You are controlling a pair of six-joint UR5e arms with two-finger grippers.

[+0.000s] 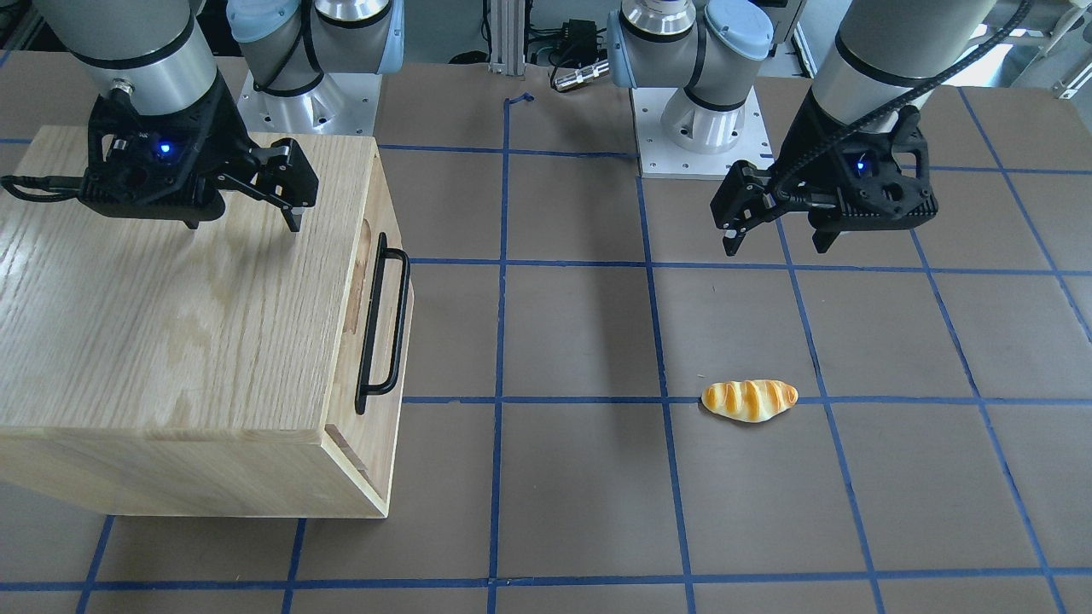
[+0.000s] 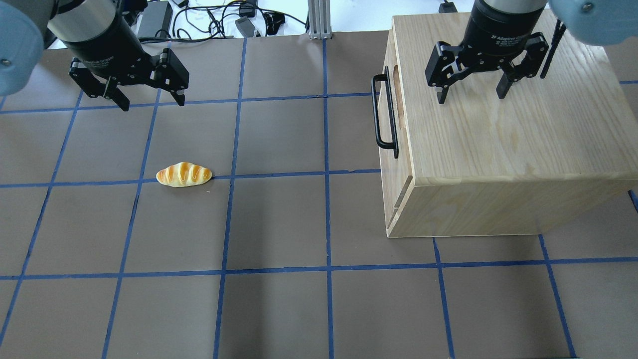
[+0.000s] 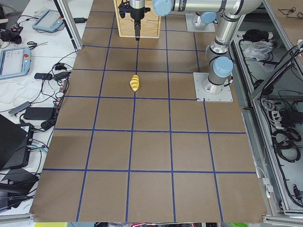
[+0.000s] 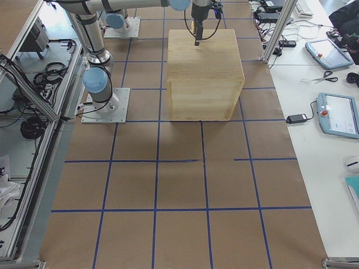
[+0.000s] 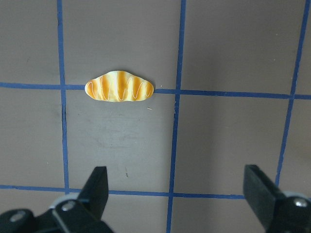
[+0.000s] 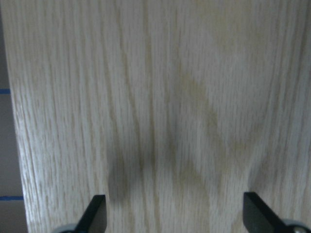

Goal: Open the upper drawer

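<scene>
While the right gripper (image 2: 471, 97) hangs open and empty above the pale oak cabinet (image 2: 498, 149), its rigid black bar handle (image 2: 377, 112) looks best to grasp.

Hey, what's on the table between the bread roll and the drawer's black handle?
Nothing. In the overhead view the stretch from the bread roll to the black handle is bare brown table, crossed only by blue tape lines.
</scene>
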